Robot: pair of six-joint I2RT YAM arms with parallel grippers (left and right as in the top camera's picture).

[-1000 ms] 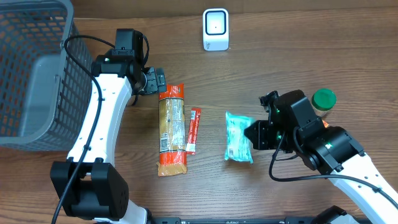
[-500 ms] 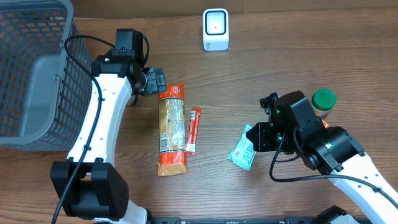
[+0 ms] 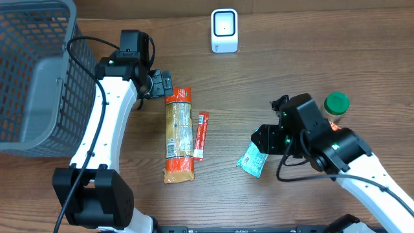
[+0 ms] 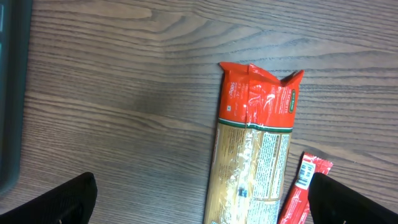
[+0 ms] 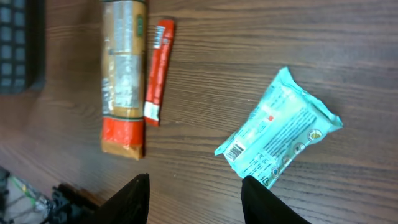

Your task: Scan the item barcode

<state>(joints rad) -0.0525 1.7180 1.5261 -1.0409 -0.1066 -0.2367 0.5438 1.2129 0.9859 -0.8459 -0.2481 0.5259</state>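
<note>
The teal plastic packet (image 5: 280,132) is lying flat on the brown wood-grain table (image 3: 323,52), on the robot's right side and turned diagonally. Its printed face is pointing up, and a small white barcode label (image 5: 234,151) is showing at one corner in the right wrist view. The right gripper (image 5: 194,186) is hanging just over the packet with its two black fingers parted and nothing between them. The packet is resting free on the wood, with its lower edge close to one finger. From overhead, that gripper is covering the packet's upper end.

To the left of the packet, a thin red stick sachet (image 3: 201,134) is lying lengthwise. It is just beside a long clear pasta bag with orange-red ends (image 3: 179,134), and the two are running roughly parallel. The left gripper (image 4: 202,180) is hovering at the far end of the pasta bag with its fingers spread wide and empty.

A small jar with a green lid (image 3: 336,105) is standing upright behind the right arm. The white box-shaped scanner (image 3: 224,30) is standing at the far edge of the table, well apart from the packet. A grey plastic lattice basket (image 3: 32,71) is occupying the far left corner.
</note>
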